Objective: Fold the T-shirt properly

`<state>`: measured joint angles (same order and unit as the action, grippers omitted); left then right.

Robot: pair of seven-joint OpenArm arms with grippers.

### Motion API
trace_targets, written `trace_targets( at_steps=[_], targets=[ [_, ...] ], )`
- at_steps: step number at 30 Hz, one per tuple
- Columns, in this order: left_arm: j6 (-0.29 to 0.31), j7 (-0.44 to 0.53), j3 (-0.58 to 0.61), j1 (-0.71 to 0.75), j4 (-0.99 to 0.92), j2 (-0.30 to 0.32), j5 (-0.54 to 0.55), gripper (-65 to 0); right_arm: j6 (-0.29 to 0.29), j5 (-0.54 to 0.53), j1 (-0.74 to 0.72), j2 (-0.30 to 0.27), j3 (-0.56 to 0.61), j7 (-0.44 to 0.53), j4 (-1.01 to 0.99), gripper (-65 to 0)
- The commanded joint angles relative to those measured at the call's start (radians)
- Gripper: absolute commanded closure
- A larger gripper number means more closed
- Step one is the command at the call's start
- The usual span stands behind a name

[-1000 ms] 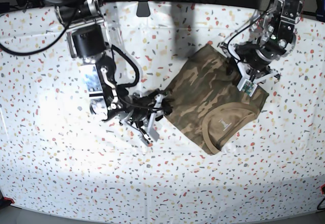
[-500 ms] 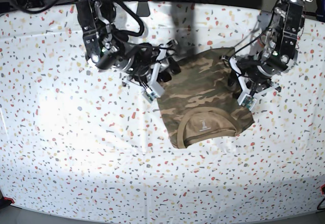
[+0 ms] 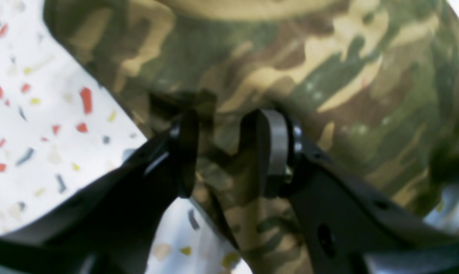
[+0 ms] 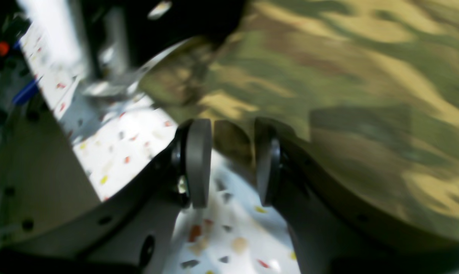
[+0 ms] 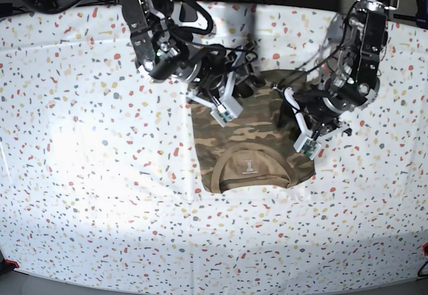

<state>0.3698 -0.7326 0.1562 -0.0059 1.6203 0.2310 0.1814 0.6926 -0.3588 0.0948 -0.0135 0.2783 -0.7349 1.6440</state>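
The camouflage T-shirt [image 5: 251,138] lies folded into a compact rectangle at the table's middle. Its tan collar [image 5: 251,169] and white neck label face the front. My right gripper [image 5: 234,101] is over the middle of the shirt's far edge. In the right wrist view the gripper [image 4: 231,163] has its fingers part open at the shirt's edge [image 4: 328,76]. My left gripper [image 5: 299,122] is at the shirt's right edge. In the left wrist view the gripper [image 3: 227,156] is part open over the cloth of the shirt [image 3: 328,76].
The white speckled tablecloth [image 5: 100,174] covers the whole table. Cables and dark equipment [image 5: 194,11] sit along the far edge behind the arms. Both arm bodies lean over the far half of the table.
The right arm has swung up and right. The shirt has turned and slid left, and its collar now faces the front. The left gripper moved left with its edge.
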Motion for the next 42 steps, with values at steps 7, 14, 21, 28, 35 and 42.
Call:
trace_targets(
  at_steps=[7,14,21,28,35,42],
  targets=[
    [0.002,0.022,-0.004,-0.043,0.015,0.002,0.010,-24.5,0.006,-0.012,-0.037,0.005,0.003,0.024,0.020,-19.7],
    [-0.168,-0.068,-0.023,-0.135,0.202,0.003,0.004,-24.5,0.006,0.027,-0.070,-0.003,-0.090,0.122,0.204,-19.7],
    [-0.179,-0.156,-0.155,-0.097,0.482,0.003,0.130,-24.5,0.006,-0.014,-0.071,-0.011,-0.316,-0.018,0.397,-19.7],
    [-0.134,-0.212,-0.338,0.096,0.508,0.003,0.146,-24.5,0.006,-0.203,-0.010,-0.089,-0.550,-0.151,0.479,-19.7],
    [-0.006,-0.221,-0.562,0.337,0.590,0.003,0.280,-24.5,0.006,-0.356,0.171,-0.135,-0.782,-0.265,0.583,-19.7],
    [0.067,-0.293,-0.762,0.569,0.713,0.003,0.417,-24.5,0.006,-0.465,0.430,-0.150,-0.999,-0.369,0.671,-19.7]
  ],
)
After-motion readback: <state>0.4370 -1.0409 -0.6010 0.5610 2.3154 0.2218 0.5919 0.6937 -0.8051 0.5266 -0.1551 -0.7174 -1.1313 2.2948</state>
